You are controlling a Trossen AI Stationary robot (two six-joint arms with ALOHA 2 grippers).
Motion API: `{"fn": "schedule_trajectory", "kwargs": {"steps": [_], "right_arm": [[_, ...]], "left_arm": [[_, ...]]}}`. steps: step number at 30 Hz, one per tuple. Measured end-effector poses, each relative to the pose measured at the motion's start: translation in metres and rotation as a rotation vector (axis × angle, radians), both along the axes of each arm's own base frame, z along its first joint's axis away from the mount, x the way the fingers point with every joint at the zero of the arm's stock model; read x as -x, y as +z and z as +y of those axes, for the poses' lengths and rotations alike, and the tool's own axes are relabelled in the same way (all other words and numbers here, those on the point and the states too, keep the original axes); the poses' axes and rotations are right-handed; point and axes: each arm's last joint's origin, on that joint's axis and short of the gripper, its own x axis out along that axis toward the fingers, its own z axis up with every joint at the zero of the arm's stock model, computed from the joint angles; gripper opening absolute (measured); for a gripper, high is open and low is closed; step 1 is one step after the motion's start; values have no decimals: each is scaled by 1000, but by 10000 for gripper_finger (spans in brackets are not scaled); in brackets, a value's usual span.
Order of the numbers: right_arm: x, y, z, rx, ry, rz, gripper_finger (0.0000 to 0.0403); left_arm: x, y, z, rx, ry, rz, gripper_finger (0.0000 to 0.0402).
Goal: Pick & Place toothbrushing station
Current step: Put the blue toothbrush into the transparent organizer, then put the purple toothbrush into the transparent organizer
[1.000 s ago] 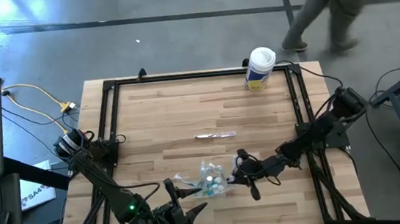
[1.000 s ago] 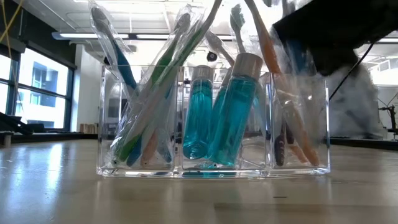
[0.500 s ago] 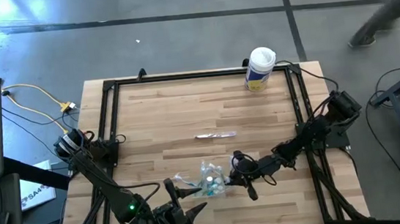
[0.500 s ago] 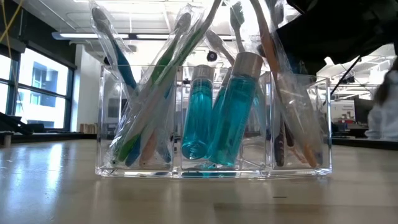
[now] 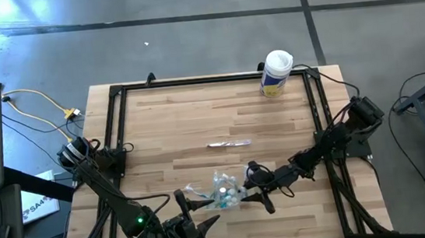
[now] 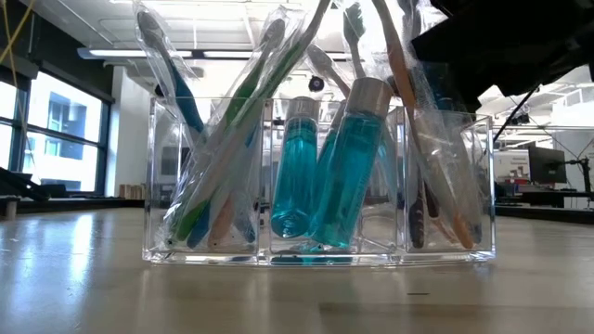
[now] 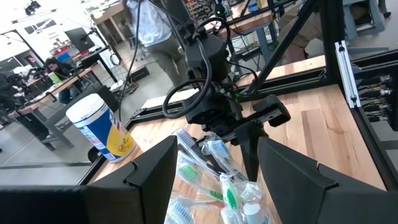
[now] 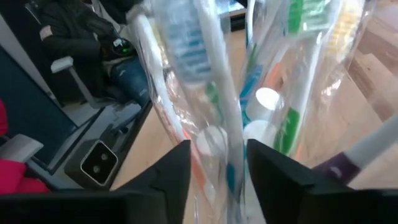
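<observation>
High view: the holder (image 5: 226,190) sits near the table's front edge, between both arms; the right gripper (image 5: 260,194) is against its right side, nearer than the left gripper (image 5: 192,205). A spare brush (image 5: 229,142) lies crosswise, well apart.

Low view: brushes (image 6: 223,158) stand tilted, bottles (image 6: 336,167) in the middle compartment.

Left wrist view: left fingers (image 7: 152,174) wide apart, empty.

Right wrist view: right fingers (image 8: 171,171) part-open astride a wrapped brush (image 8: 214,99); grip uncertain.
</observation>
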Motion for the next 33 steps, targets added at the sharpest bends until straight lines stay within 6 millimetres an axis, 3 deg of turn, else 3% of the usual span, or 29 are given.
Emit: {"fn": "schedule_trajectory", "kwargs": {"steps": [7,21,26,33], "right_arm": [[5,10,-5,23,-5,28,189],[21,41,7,90,98,-100,193],[35,56,16,139,164,-163,193],[70,76,18,154,253,-74,193]], "left_arm": [[0,0,0,0,0,0,221],[0,0,0,0,0,0,221],[0,0,0,1,0,0,221],[0,0,0,1,0,0,221]]}}
